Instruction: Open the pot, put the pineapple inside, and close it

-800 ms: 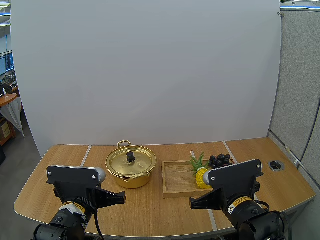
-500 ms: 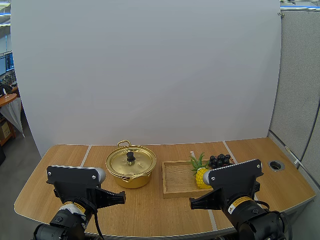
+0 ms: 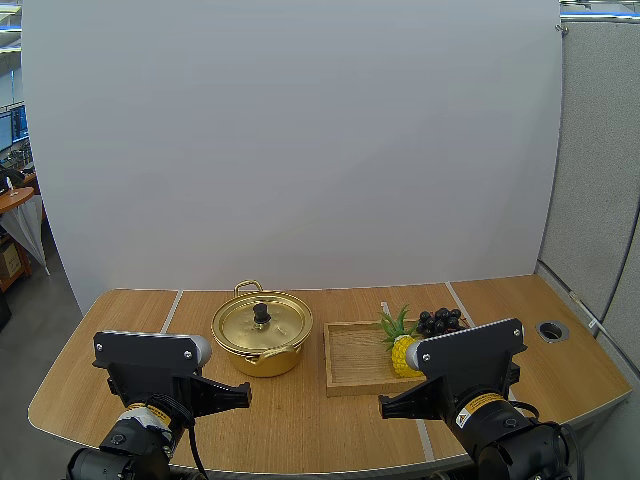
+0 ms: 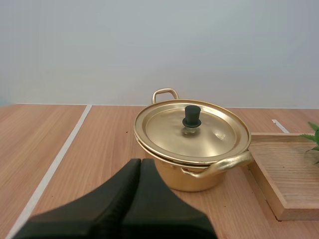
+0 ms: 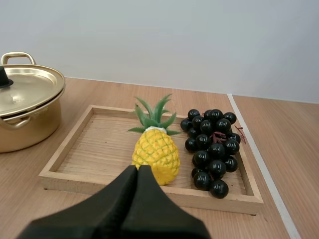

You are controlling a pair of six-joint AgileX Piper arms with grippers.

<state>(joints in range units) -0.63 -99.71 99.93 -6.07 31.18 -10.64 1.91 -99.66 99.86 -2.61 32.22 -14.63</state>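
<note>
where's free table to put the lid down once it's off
The widest bare table lies left of the pot, out to the edge. The half of the tray next to the pot is bare too. The tray's other half is crowded: pineapple and grapes lie side by side. The gap between pot and tray is narrow.

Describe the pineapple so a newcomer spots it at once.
On the wooden table, find the wooden tray right of the gold pot. The pineapple sits in it beside black grapes: the only yellow, scaly thing, topped with green leaves.
</note>
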